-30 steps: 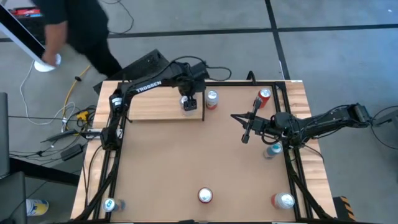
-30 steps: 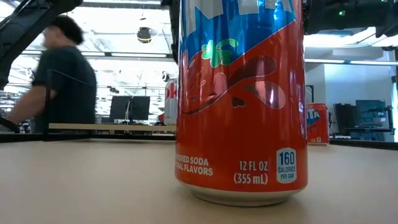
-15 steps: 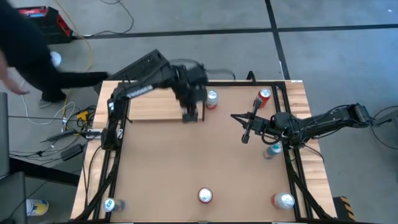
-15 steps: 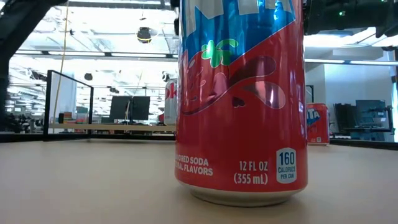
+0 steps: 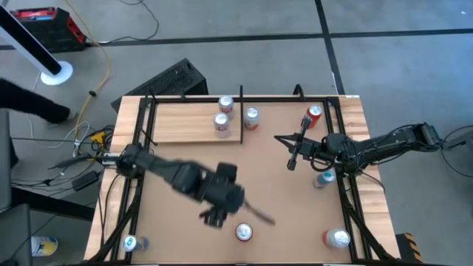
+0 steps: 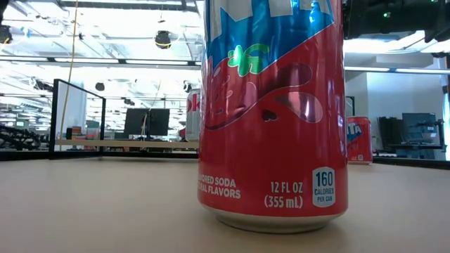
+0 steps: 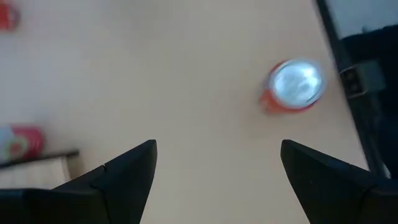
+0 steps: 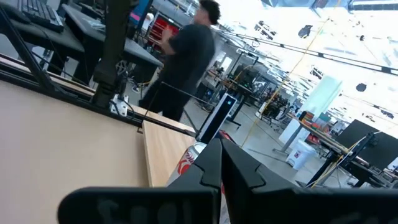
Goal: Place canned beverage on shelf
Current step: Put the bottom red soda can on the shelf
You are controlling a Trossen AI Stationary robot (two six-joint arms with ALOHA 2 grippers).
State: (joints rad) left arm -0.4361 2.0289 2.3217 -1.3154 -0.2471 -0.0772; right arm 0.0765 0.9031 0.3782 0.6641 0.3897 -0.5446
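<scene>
two cans (image 5: pixel 222 123) stood on the pale wood shelf (image 5: pixel 181 124) at the counter's (image 5: pixel 185 162) far left, so part of the job looked done. the left gripper (image 7: pixel 214 168), fingers spread and empty, hung over the counter near a red can (image 5: pixel 243 232) at the front edge, likely the next pick. several more cans were loose. the right gripper (image 5: pixel 293 153) waited at mid-right, fingers closed on nothing.
</scene>
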